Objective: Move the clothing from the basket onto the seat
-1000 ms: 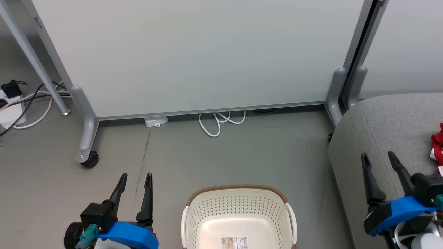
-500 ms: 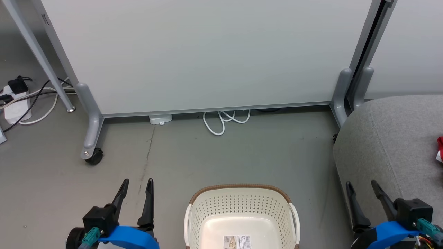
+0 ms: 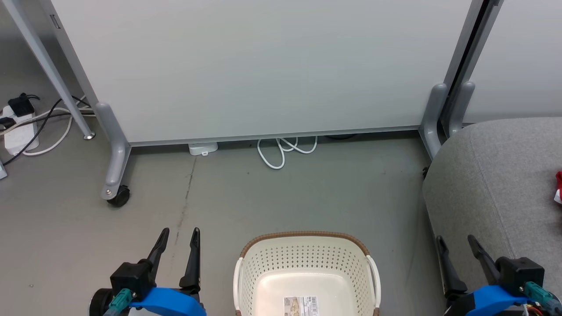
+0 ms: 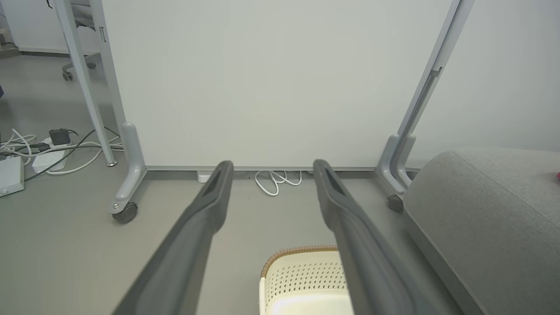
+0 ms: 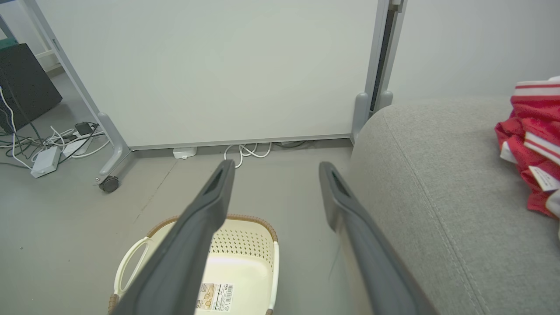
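The cream basket (image 3: pixel 307 263) with a brown rim sits on the floor at bottom centre, its bottom bare with a barcode sticker showing; it also appears as the basket (image 5: pixel 245 249) and the basket (image 4: pixel 302 275). Red clothing (image 5: pixel 531 144) with white stripes lies on the grey seat (image 5: pixel 428 183) at the right edge; a sliver of the clothing (image 3: pixel 558 188) shows on the seat (image 3: pixel 496 175). My left gripper (image 3: pixel 180 231) stands open left of the basket. My right gripper (image 3: pixel 454 239) stands open at the seat's front left corner, nothing between its fingers.
A pale partition panel (image 3: pixel 263 66) on castor feet (image 3: pixel 116 195) stands behind the basket. A white cable loop (image 3: pixel 281 151) lies under it. A power strip and cables (image 3: pixel 22 127) lie at the far left. Grey floor (image 3: pixel 285 197) separates basket and panel.
My right gripper has drawn down and left, away from the clothing on the seat. The head camera turned slightly left, so less of the clothing shows. The left gripper barely shifted.
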You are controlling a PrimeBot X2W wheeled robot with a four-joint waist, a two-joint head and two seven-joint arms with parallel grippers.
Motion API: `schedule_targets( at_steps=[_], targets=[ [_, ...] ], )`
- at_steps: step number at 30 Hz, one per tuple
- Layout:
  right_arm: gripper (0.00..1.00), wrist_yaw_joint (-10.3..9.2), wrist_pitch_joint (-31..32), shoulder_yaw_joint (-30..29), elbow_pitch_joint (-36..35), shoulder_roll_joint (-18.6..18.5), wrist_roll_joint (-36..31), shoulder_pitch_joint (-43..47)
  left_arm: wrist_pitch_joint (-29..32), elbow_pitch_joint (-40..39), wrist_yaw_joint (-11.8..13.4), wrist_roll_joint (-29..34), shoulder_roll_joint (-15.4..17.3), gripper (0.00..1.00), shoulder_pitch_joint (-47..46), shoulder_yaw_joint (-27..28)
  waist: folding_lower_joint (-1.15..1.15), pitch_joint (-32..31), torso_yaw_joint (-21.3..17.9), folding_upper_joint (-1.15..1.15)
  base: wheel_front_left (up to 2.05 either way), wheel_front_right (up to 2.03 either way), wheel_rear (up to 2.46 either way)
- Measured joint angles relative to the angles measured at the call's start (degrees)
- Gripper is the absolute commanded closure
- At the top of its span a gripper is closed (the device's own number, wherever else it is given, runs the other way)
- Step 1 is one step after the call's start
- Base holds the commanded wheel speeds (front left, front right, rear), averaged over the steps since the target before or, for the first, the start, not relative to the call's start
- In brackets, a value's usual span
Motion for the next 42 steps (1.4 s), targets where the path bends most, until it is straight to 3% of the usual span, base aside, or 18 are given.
schedule_targets(
  at_steps=[14, 15, 24, 42],
  targets=[
    [0.0, 0.0, -0.08, 0.55, 0.52, 0.03, 0.23, -0.15, 0.0, 0.0, 0.0, -0.97, 0.11, 0.0, 0.01, -0.44, 0.0, -0.01, -0.79, 0.0, 0.0, 0.0, 0.0],
    [1.0, 0.0, -0.07, 0.62, 0.53, 0.03, 0.42, -0.16, 0.0, 0.0, 0.0, -1.1, 0.08, 1.0, 0.01, -0.53, 0.0, -0.02, -0.89, 0.0, 0.0, 0.0, 0.0],
    [1.0, 0.0, 0.58, 0.67, 5.22, 0.64, 0.79, 1.15, 0.49, 4.01, 0.0, -1.25, -0.65, 1.0, 3.91, -0.43, 0.0, -0.01, -0.99, 0.0, 0.0, 0.0, 0.0],
    [1.0, -0.01, 3.13, 0.26, 4.77, 0.67, 19.87, 0.52, 5.35, 1.26, 0.0, -18.25, -1.11, 1.0, 3.85, 3.13, 0.0, 0.12, -1.64, 0.0, 0.0, 0.0, 0.0]
  ],
)
